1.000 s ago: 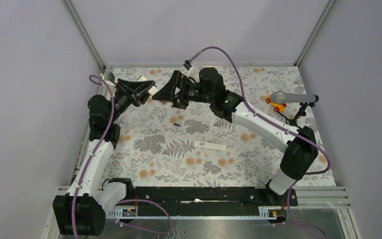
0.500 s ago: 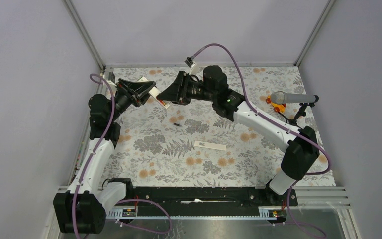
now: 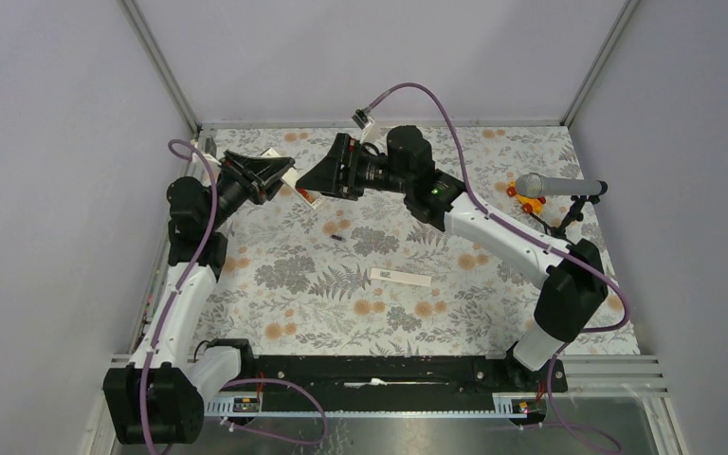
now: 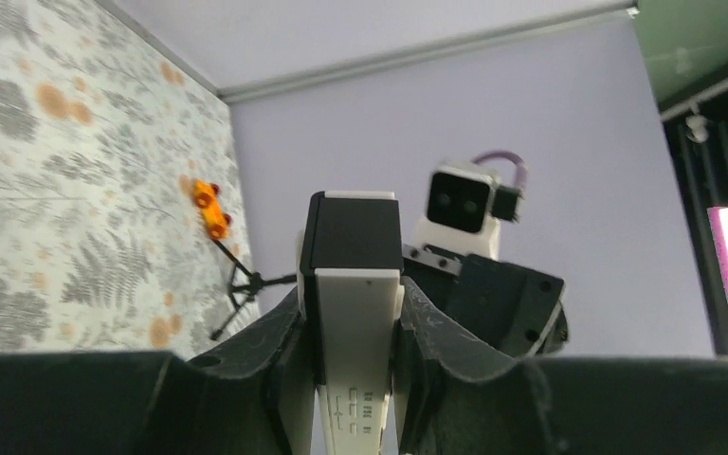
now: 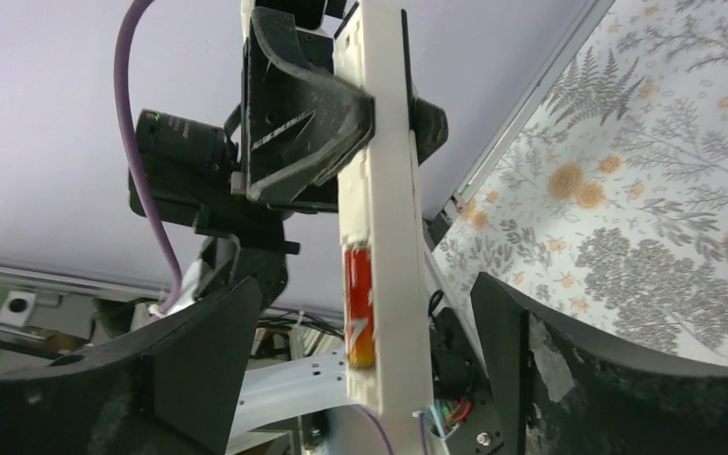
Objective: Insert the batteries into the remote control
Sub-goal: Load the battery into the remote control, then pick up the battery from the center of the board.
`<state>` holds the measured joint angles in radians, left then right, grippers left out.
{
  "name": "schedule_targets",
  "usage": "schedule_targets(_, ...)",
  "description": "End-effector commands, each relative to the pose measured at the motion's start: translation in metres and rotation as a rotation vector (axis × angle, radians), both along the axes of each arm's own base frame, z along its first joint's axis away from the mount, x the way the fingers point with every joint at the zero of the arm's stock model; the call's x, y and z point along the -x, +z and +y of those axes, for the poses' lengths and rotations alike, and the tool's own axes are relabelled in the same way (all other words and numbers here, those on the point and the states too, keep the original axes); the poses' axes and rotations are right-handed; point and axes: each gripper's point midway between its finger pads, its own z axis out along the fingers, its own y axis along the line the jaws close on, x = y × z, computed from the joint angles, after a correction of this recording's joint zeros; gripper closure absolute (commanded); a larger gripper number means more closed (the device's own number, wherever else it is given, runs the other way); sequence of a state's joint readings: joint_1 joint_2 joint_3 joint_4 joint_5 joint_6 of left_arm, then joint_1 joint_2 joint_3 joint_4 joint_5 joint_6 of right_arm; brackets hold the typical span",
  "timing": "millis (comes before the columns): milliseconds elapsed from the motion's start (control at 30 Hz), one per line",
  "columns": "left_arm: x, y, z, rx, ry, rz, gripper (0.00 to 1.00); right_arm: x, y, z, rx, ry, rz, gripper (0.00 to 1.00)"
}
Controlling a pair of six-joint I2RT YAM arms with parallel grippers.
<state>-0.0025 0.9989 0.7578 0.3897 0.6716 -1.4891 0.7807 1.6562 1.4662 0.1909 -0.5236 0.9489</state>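
Remote control (image 5: 379, 190) between open right jaws

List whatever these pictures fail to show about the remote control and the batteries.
- Left wrist view: the remote control faces its battery bay away.
- Right wrist view: one seated battery shows; the left claw covers part of the remote beyond it, and the top edge cuts off the remote's end.
- Top view: the loose battery and the remote's bay are too small for detail.
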Motion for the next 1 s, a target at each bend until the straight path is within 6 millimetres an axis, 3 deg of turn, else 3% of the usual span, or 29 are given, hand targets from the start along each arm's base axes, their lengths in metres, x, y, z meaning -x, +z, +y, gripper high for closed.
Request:
schedule_targets(0, -0.006, -0.006, 0.024, -0.215, 0.103, -0.056, 1.00, -0.011, 0.014, -0.013, 0.036, -0.064, -0.137, 0.07)
schedule_targets(100, -0.011, -0.032, 0.051, -0.367, 0.186, -0.004, 1.00, -0.023, -0.020, -0.024, 0.193, -0.092, -0.191, 0.09)
schedule_targets(300, -0.010, -0.093, 0.117, -0.656, 0.399, 0.213, 1.00, -0.033, -0.146, -0.049, 0.607, -0.016, -0.263, 0.39)
schedule_targets(433, -0.007, -0.104, 0.136, -0.705, 0.459, 0.265, 1.00, -0.034, -0.209, -0.054, 0.841, 0.023, -0.325, 0.40)
schedule_targets(567, -0.009, -0.107, 0.137, -0.698, 0.459, 0.279, 1.00, -0.048, -0.247, -0.045, 0.977, 0.015, -0.357, 0.34)
schedule_targets(667, -0.011, -0.109, 0.135, -0.684, 0.445, 0.283, 1.00, -0.063, -0.265, -0.043, 1.060, 0.013, -0.368, 0.30)
schedule_targets(800, -0.013, -0.109, 0.133, -0.674, 0.437, 0.281, 1.00, -0.082, -0.279, -0.038, 1.141, 0.037, -0.442, 0.27)
schedule_targets(967, -0.015, -0.108, 0.131, -0.664, 0.421, 0.281, 1.00, -0.091, -0.294, -0.031, 1.193, 0.109, -0.482, 0.28)
